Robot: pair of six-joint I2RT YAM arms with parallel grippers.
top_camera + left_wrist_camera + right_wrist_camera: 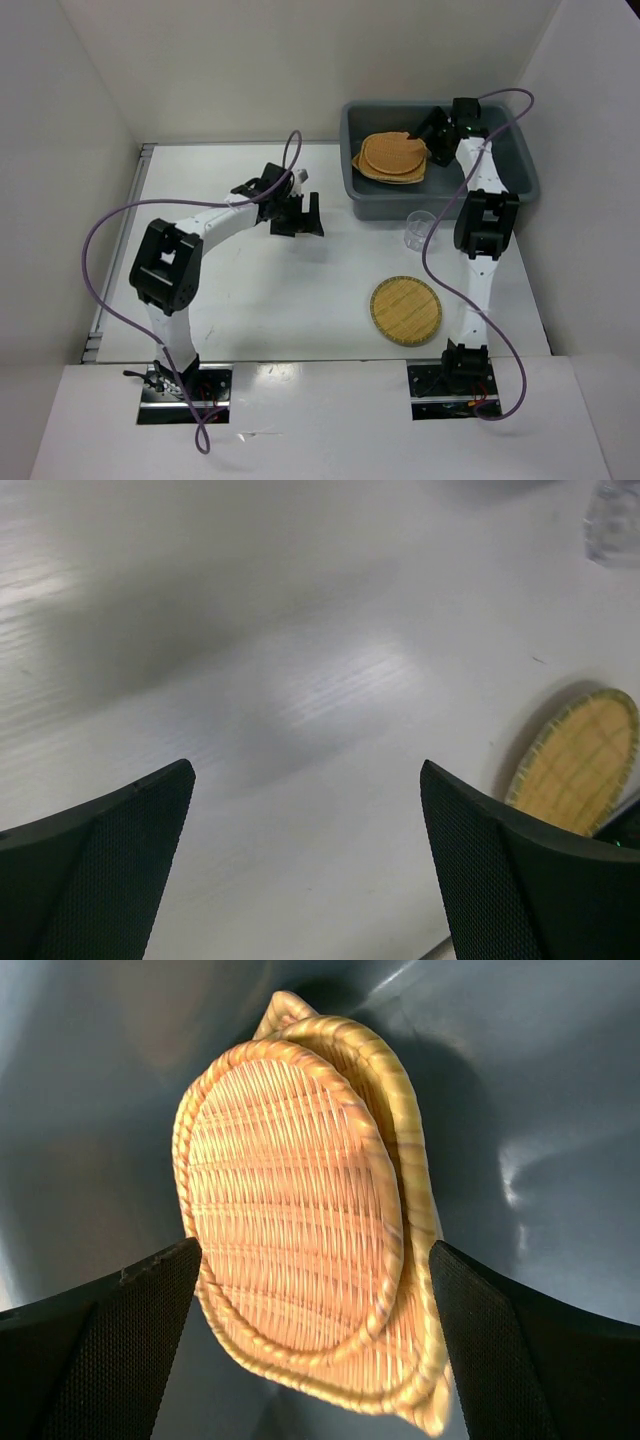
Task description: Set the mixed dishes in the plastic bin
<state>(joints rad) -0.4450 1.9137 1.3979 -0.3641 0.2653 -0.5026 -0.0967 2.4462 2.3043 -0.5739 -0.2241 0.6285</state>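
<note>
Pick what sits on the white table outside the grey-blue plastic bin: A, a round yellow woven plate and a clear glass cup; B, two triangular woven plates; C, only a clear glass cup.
A: the round yellow woven plate and the clear glass cup both rest on the table.

- From above and behind the robot, we look down on the whole white surface (300, 300), with the plastic bin (520, 185) at the far right.
- From the left wrist, we look past the left claw (305, 860), steeply down and close to the surface; the pale round plate (585, 760) at the right edge also appears in the top view.
- From the right wrist, we look past the right claw (315, 1350) into the bin, very near the stacked plates (290, 1210), which the top view shares.
</note>
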